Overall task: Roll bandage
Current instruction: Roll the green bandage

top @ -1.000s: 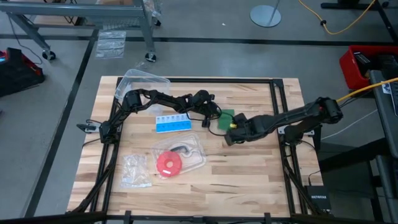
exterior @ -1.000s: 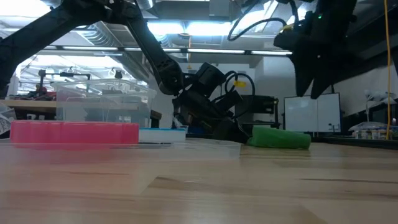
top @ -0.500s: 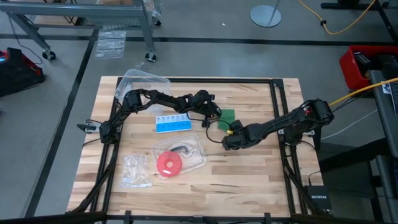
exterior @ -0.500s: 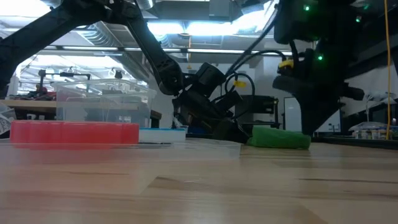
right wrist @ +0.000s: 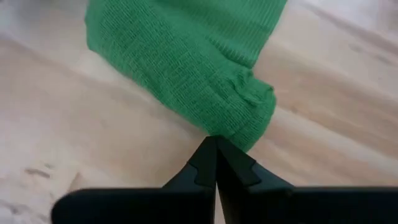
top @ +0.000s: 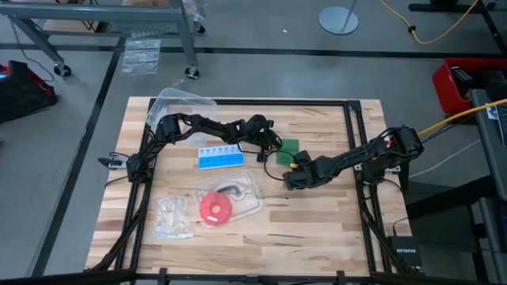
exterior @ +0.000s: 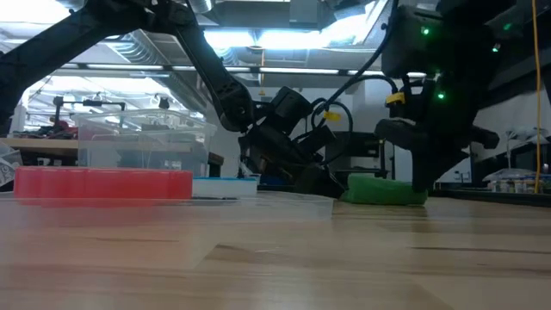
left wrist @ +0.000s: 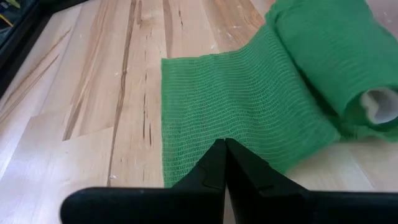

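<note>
The dark green bandage [top: 290,146] lies on the wooden table near its middle. It is partly wound: a roll [left wrist: 323,50] with a pale core, and a flat tail [left wrist: 236,93] spread on the wood. My left gripper [left wrist: 222,146] reaches in from the table's left, shut, with its tips on the tail. My right gripper [right wrist: 215,144] comes in from the right, also shut, its tips at the roll's near end [right wrist: 249,118]. In the low view it stands over the bandage's [exterior: 379,189] right end. My left gripper presses its shut fingertips down on the flat tail near its free edge [left wrist: 211,134], slanting down from the table's left. The tail lies flat on the wood. Whether cloth is caught between the tips, I cannot tell. My right gripper has its shut tips against the rim of the roll's near end [right wrist: 239,134], coming from above. The roll rests on the table. Whether a layer is pinched does not show.
A blue-and-white pill box [top: 216,156] lies left of the bandage. Nearer the front are a clear tray [top: 245,194] with a red disc [top: 212,207] and a crumpled plastic bag [top: 173,218]. A clear container [top: 181,103] sits at the far left corner.
My right gripper has come down from well above the table onto the bandage's near end, shifting a little toward the table's near left. The bandage and my left gripper have stayed where they were.
</note>
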Controlling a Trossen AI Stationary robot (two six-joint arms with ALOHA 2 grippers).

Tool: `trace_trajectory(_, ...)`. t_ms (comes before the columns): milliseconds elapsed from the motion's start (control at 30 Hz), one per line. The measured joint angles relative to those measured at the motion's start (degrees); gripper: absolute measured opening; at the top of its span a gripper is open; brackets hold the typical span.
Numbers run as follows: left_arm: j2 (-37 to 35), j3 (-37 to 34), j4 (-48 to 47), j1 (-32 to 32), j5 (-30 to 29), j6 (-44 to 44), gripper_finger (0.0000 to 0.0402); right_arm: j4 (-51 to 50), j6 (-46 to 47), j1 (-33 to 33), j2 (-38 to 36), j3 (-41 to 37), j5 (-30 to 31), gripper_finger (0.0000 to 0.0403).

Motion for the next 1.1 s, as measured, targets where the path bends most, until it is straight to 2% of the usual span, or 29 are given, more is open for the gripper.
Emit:
trace_trajectory(200,0.02,0.0,0.01,-0.02,0.0,0.0,0.0001,0.05,0.01,-0.84,0.0,0.0,4.0,0.0006)
trace_trajectory(533,0.02,0.0,0.01,0.0,0.0,0.0,0.0001,0.38,-0.25,-3.95,0.0,0.02,7.24,0.0004)
trace_trajectory(833,0.02,-0.01,0.11,0.0,0.0,0.0,0.0001,7.95,-8.51,-8.55,-0.02,0.04,7.59,0.0005)
trace_trajectory(1100,0.07,-0.07,1.28,0.03,0.0,0.0,0.0001,12.52,-12.24,-12.81,0.52,-0.97,7.9,0.0005)
